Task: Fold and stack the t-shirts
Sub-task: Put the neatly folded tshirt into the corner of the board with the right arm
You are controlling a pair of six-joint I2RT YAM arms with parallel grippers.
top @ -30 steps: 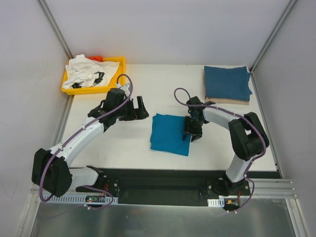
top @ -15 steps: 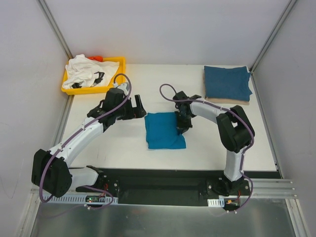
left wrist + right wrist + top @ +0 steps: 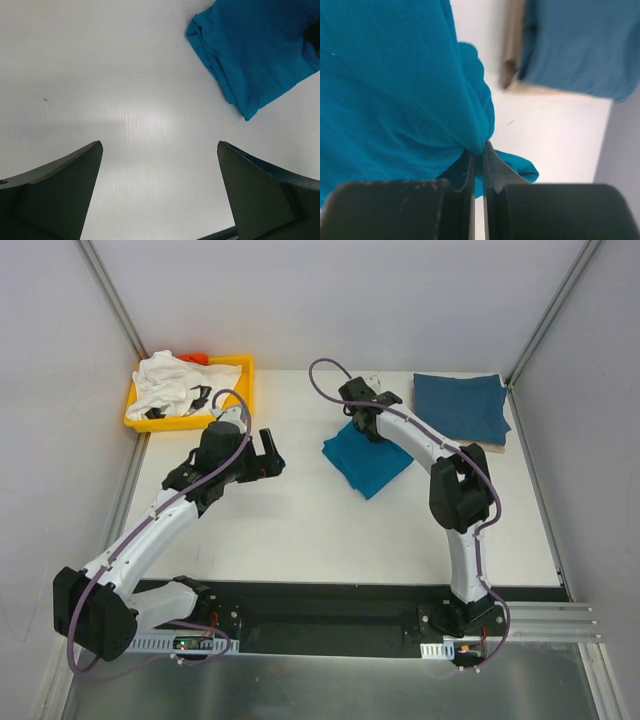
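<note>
Since 1 s ago the R gripper [image 3: 479, 150] has dragged the teal shirt [image 3: 368, 462] toward the dark blue shirt [image 3: 460, 408]. Its jaws are pinched tight on a bunched edge of soft teal cloth, with the folded rest lying just beside it. L gripper [image 3: 160, 145] gapes wide, empty, over smooth white table [image 3: 300, 530], teal shirt off to its right.

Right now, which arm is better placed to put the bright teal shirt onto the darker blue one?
The right. The right gripper is shut on the teal shirt, close beside the darker blue shirt. The left gripper hangs open over the table, holding nothing.
</note>
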